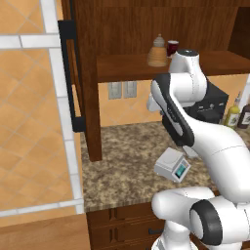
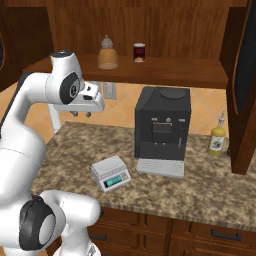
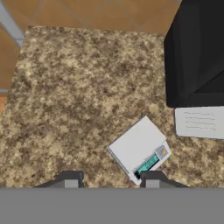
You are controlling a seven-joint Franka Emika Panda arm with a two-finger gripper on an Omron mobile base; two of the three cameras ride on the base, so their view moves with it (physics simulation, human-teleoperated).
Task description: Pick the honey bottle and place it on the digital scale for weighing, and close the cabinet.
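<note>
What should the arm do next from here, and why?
Probably raise the end effector toward the honey bottle. The bottle stands on the cabinet shelf beside a dark red jar, while the end effector hangs empty above the counter near the scale, whose plate is bare.

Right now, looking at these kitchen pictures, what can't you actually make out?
- Scale display: digits too small in every view.
- Coffee machine: mostly behind the arm in the left base view; cut off by the edge in the hand view.
- Red jar label: too small to read.
- Cabinet doors: cut off by picture edges.
- Gripper: just the fingertips show in the hand view.
</note>
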